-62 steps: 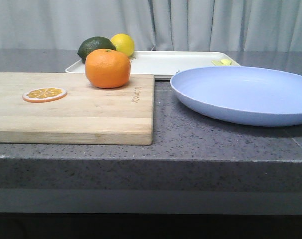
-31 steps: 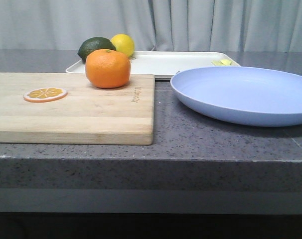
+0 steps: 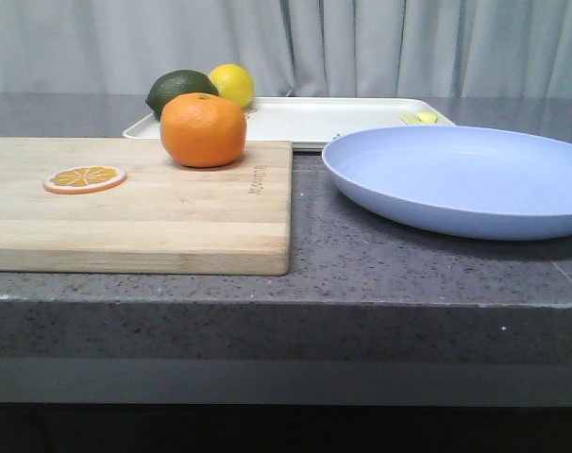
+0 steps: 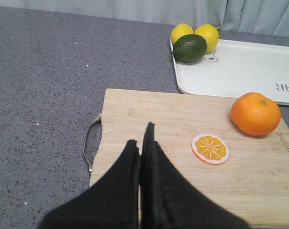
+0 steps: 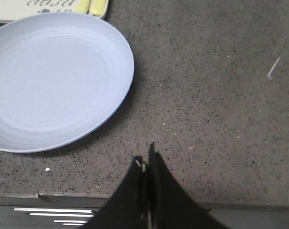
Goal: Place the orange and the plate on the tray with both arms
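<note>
The orange (image 3: pixel 203 129) sits at the far right corner of a wooden cutting board (image 3: pixel 135 203); it also shows in the left wrist view (image 4: pixel 255 114). The lavender-blue plate (image 3: pixel 465 179) rests on the counter at the right, also in the right wrist view (image 5: pixel 54 78). The cream-white tray (image 3: pixel 314 120) lies behind both, also in the left wrist view (image 4: pixel 235 71). My left gripper (image 4: pixel 140 138) is shut and empty, above the board's near left part. My right gripper (image 5: pixel 145 160) is shut and empty, over the counter's front edge, right of the plate. Neither gripper shows in the front view.
A flat orange slice (image 3: pixel 84 177) lies on the board's left part. A dark green lime (image 3: pixel 180 90) and two yellow lemons (image 4: pixel 200 34) sit at the tray's far left corner. A small yellow item (image 3: pixel 423 118) lies on the tray's right. A metal handle (image 4: pixel 89 143) hangs at the board's left end.
</note>
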`<state>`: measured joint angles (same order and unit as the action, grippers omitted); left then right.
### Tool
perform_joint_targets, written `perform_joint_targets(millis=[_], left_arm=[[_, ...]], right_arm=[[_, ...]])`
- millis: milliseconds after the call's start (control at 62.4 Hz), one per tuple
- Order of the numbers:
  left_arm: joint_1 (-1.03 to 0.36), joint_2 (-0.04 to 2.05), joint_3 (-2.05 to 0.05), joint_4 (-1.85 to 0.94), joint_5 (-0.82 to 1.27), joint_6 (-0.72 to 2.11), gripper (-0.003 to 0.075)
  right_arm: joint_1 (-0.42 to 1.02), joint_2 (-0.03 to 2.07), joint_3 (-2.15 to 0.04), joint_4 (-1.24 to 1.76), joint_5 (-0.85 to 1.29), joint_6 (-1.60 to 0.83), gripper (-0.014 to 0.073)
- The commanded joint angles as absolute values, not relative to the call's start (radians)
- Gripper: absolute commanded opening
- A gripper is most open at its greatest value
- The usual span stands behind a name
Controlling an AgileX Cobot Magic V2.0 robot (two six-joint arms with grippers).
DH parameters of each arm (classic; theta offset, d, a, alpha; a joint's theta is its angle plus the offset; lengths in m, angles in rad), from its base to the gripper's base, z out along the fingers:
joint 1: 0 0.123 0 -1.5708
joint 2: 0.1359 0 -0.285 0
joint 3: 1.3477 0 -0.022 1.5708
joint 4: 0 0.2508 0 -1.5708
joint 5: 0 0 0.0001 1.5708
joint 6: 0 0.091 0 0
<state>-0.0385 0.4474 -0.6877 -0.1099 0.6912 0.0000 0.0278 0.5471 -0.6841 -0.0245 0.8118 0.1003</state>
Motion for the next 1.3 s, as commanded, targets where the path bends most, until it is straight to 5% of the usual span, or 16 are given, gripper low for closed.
perform_joint_targets(millis=[0,128,321,417,738,1283], left_arm=[[-0.04,0.481,-0.722,-0.125,0.618,0.0,-0.0019],[-0.04,0.497,-0.722,-0.116,0.616,0.0,0.005],[-0.04,0.499,-0.722,-0.116,0.607,0.0,0.0488],[-0.04,0.501,-0.722,-0.116,0.614,0.0,0.0622],[-0.255,0.584,-0.74,-0.122,0.526,0.062,0.0619],[-0.551,1.185,-1.044,-0.023,0.468,0.095,0.0631]], right_arm=[[0.024,0.576,-0.719,-0.055,0.754,0.082,-0.0052],[0.024,0.583,-0.719,-0.059,0.753,0.017,0.012],[0.026,0.583,-0.719,-0.059,0.749,0.0,0.056],[0.026,0.583,-0.719,-0.048,0.75,0.0,0.0657],[0.147,0.583,-0.719,-0.008,0.75,-0.025,0.0652],[0.202,0.583,-0.719,-0.008,0.748,-0.038,0.0652]])
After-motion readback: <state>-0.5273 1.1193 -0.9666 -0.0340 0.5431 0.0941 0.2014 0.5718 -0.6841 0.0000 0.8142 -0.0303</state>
